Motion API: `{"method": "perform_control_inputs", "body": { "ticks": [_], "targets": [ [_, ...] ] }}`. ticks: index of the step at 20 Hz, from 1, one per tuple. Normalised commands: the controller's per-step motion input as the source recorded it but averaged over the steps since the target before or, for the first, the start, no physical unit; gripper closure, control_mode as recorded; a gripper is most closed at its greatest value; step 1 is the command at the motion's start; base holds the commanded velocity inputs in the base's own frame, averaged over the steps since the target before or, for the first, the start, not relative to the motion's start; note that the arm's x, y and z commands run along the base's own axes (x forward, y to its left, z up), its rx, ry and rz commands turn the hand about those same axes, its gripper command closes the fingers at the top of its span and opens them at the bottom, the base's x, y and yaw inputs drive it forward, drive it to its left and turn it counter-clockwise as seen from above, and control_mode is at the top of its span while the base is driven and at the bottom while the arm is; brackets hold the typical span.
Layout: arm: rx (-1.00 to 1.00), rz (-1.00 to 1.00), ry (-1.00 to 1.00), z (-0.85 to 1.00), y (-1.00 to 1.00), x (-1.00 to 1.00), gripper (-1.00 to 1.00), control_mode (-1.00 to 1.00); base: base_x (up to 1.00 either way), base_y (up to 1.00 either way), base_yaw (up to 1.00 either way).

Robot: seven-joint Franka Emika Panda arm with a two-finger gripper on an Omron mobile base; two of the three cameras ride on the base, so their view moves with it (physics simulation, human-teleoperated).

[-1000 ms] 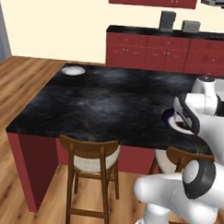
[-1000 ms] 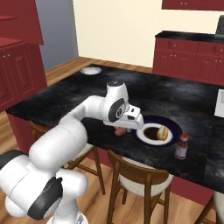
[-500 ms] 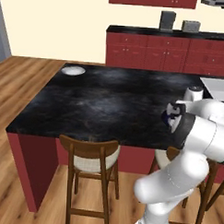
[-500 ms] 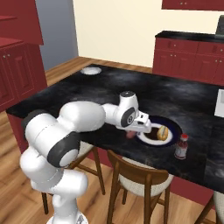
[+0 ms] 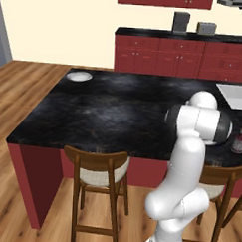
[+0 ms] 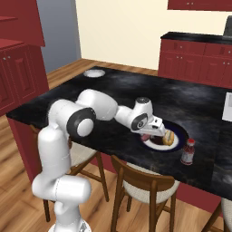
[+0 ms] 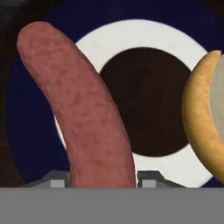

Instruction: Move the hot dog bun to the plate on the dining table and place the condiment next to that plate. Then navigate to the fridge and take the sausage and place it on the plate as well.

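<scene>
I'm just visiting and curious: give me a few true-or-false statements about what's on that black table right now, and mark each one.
1. The sausage sits between the gripper's jaws over the plate. True.
2. The hot dog bun lies on the plate. True.
3. The condiment stands on the plate. False: it stands beside it on the dining table.
4. The condiment has tipped over. False: it is upright.
5. The bun touches the sausage. False: a gap separates them.

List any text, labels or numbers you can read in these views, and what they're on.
No readable text anywhere.
Condiment: whitish label, too small and blurred to read.
Plate, sausage, bun: no markings.
Wall-counter appliances: no legible signs.
</scene>
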Motion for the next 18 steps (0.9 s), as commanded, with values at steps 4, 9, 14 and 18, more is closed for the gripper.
{"method": "perform_control_inputs", "body": {
  "ticks": [4, 9, 14, 18],
  "targets": [
    [0.04, 0.0, 0.05, -0.35, -0.2, 0.37, 1.0, -1.0, 0.0, 0.0, 0.0],
    [0.01, 0.0, 0.0, -0.12, 0.02, 0.0, -1.0, -1.0, 0.0, 0.0, 0.0],
    [0.0, -0.01, -0.1, 0.12, 0.26, -0.29, -1.0, -1.0, 0.0, 0.0, 0.0],
    [-0.05, -0.1, -0.15, 0.41, 0.55, -0.43, -1.0, -1.0, 0.0, 0.0, 0.0]
  ]
}}
